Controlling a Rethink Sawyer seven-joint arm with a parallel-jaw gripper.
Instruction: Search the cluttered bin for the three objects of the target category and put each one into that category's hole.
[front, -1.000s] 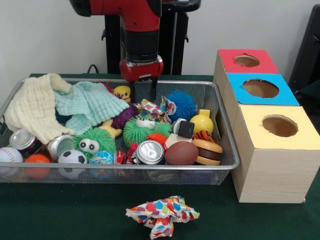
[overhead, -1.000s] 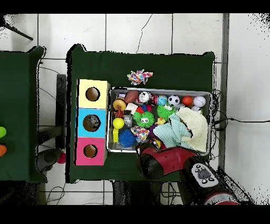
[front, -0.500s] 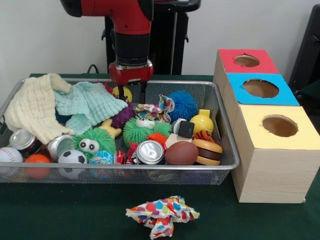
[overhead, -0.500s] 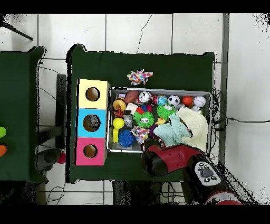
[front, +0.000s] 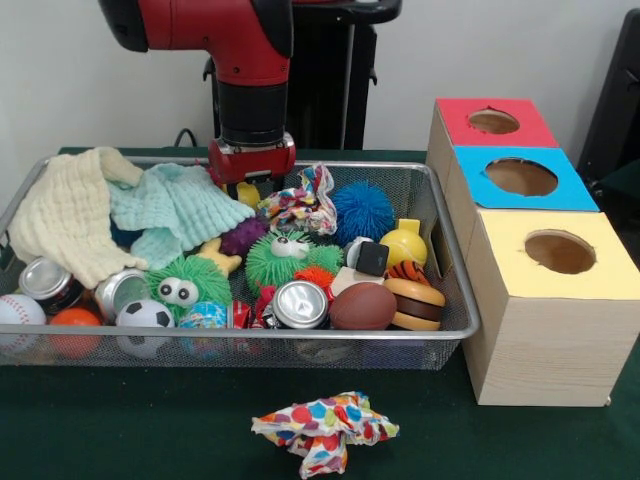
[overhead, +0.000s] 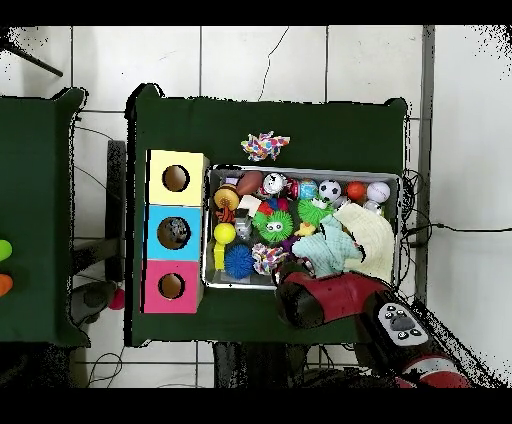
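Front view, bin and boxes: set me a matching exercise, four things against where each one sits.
Things:
1. soccer ball
2. polka-dot cloth
3. cream towel
4. toy burger

Places:
A. on the table in front of the bin
B. bin's near right corner
C. over the bin's left end
D. at the bin's near wall, left of the middle

Pairs: 1-D, 2-A, 3-C, 4-B

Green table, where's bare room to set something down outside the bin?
Free patches: the green table in front of the mesh bin, either side of the polka-dot cloth, and below the yellow box. The bin is crowded throughout.
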